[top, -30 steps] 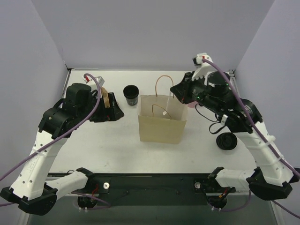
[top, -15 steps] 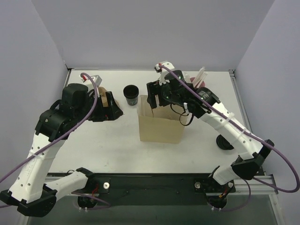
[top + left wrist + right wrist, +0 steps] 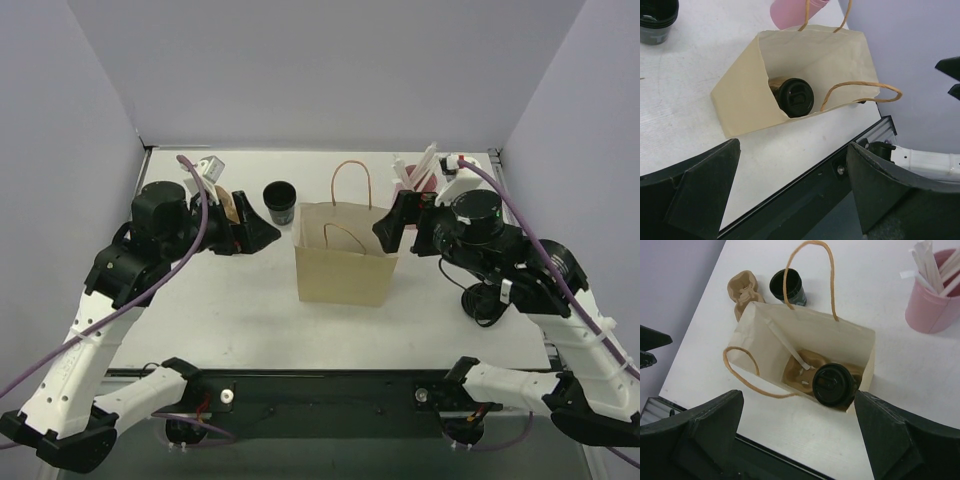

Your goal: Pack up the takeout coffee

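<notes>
Black-lidded brown coffee cup sits below your wide-open, empty right pincer; snagging the tan paper bag on withdrawal could topple it.

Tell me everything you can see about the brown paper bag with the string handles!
The brown paper bag stands upright on the white table with its top wide open. Its paper looks plain and tan, with folded creases at the sides. Two thin twine loop handles rise from the rim, one on each long side. Inside are a coffee cup with a black lid, a brown cardboard piece and a thin white strip.
</notes>
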{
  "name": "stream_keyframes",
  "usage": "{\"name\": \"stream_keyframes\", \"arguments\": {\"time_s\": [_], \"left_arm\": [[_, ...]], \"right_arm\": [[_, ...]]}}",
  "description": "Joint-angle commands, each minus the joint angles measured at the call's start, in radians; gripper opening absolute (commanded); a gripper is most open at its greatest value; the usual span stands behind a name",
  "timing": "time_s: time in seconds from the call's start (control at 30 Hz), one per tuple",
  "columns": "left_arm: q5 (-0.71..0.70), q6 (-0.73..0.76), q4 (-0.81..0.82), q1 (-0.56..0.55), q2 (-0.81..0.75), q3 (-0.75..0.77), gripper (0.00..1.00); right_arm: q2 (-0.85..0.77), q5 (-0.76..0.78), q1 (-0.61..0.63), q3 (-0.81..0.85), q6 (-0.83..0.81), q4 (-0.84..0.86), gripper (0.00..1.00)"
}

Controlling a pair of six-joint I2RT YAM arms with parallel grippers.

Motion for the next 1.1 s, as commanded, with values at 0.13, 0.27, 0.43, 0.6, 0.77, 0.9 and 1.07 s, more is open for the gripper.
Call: {"name": "stream_keyframes", "arguments": {"time_s": [0.13, 0.27, 0.43, 0.6, 0.77, 0.9, 1.07], "left_arm": [[0.020, -0.035, 0.178, 0.005, -0.068, -0.046, 0.97], [0.011, -0.036, 0.177, 0.005, -0.075, -0.058, 0.97], [-0.002, -0.039, 0.162, 0.005, -0.076, -0.061, 0.97], [-0.016, -0.038, 0.160, 0.005, -0.090, -0.069, 0.97], [-0.022, -0.038, 0.156, 0.005, -0.092, -0.070, 0.97], [-0.020, -0.036, 0.153, 0.003, -0.092, -0.072, 0.97], [-0.022, -0.033, 0.148, 0.005, -0.095, -0.072, 0.97]], "right_arm": [[-0.133, 0.046, 0.003, -0.172, 0.256, -0.068, 1.00], [-0.144, 0.057, 0.002, -0.189, 0.250, -0.070, 1.00], [-0.142, 0.076, 0.003, -0.173, 0.236, -0.068, 1.00], [-0.141, 0.079, 0.003, -0.166, 0.222, -0.068, 1.00], [-0.134, 0.077, 0.002, -0.161, 0.218, -0.070, 1.00], [-0.136, 0.079, 0.003, -0.170, 0.221, -0.068, 1.00], [-0.137, 0.074, 0.002, -0.175, 0.225, -0.068, 1.00]]}}
